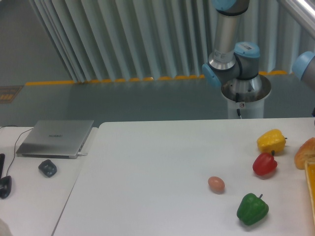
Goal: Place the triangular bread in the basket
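Silver-grey metal first: a laptop [55, 138] lies closed on the side desk at far left, with a dark mouse [47, 167] just in front of it. Across the white table [157, 167] nothing else stands until the egg [216, 184], right of centre. Beyond it sit three peppers: a green pepper [252, 208] nearest the front edge, a red pepper [264, 163] behind it, and a yellow pepper [271, 141] behind that, almost touching the red one.

At the right border the bread [305, 153] shows only as an orange-brown wedge, cut off by the frame, near the yellow and red peppers. Just below it runs the bright orange-yellow rim of the basket [311, 189], also mostly out of view. The bread seems to lie on the table beside the rim, not inside.

The arm's base [244, 93] stands behind the table and a joint shows at upper right, but the gripper is outside the picture, so whether its jaws are apart or together cannot be told.

The step in hand looks like reaching for the bread. A good grasp would come straight down over the wedge, clear of the peppers, then lift high enough to pass the rim before letting go.
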Motion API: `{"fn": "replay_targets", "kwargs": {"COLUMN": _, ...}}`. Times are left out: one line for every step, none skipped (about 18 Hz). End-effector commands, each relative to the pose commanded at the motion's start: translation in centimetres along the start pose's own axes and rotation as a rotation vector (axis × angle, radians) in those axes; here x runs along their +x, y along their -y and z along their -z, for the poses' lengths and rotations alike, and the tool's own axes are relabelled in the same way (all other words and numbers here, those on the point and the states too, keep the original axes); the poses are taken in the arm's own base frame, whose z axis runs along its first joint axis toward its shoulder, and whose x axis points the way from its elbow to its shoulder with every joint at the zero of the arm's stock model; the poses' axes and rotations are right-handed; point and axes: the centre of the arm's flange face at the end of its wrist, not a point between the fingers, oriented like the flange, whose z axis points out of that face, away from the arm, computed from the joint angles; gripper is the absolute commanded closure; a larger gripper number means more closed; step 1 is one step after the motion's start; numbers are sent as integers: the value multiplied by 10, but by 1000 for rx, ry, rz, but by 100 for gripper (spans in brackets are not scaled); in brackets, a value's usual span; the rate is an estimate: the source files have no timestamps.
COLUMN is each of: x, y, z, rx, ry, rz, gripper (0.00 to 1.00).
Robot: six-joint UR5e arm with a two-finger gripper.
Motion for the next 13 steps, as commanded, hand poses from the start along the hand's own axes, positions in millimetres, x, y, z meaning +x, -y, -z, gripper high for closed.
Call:
{"fn": "replay_targets", "kwargs": {"x": 1, "y": -1, "z": -3, "rx": -19, "ry": -23, "rz": -1, "gripper": 0}}
{"fn": "replay_targets", "kwargs": {"x": 1, "y": -2, "z": -3, "rx": -29, "ry": -31, "rz": -2, "gripper": 0}}
{"fn": "replay_targets", "kwargs": {"x": 1, "y": -2, "z": -3, "rx": -29, "ry": -31, "rz": -2, "gripper": 0}}
{"fn": "replay_targets", "kwargs": {"x": 1, "y": -2, "z": -3, "rx": -29, "ry": -31, "rz": -1, "gripper": 0}}
{"fn": "replay_targets", "kwargs": {"x": 1, "y": -3, "z": -3, "rx": -29, "ry": -31, "rz": -1, "gripper": 0}}
{"fn": "replay_targets", "kwargs": {"x": 2, "y": -3, "z": -3, "rx": -29, "ry": -31, "rz": 2, "gripper": 0}}
{"fn": "replay_targets", "kwargs": {"x": 1, "y": -4, "z": -3, "rx": -26, "ry": -29, "rz": 4, "gripper": 0}}
{"fn": "replay_targets", "kwargs": {"x": 0, "y": -5, "z": -2, "rx": -28, "ry": -26, "rz": 3, "gripper": 0}}
{"fn": "replay_targets", "kwargs": {"x": 0, "y": -6, "z": -2, "rx": -27, "ry": -25, "rz": 4, "gripper": 0}}
{"fn": "replay_targets", "kwargs": {"x": -1, "y": -5, "z": -2, "rx": -27, "ry": -25, "rz": 3, "gripper": 0}}
{"fn": "replay_targets", "kwargs": {"x": -2, "y": -5, "z": -3, "rx": -27, "ry": -27, "rz": 1, "gripper": 0}}
{"fn": "replay_targets", "kwargs": {"x": -3, "y": -4, "z": -4, "rx": -25, "ry": -29, "rz": 1, "gripper": 0}}
{"fn": "replay_targets", "kwargs": {"x": -4, "y": -5, "z": -6, "rx": -24, "ry": -30, "rz": 2, "gripper": 0}}
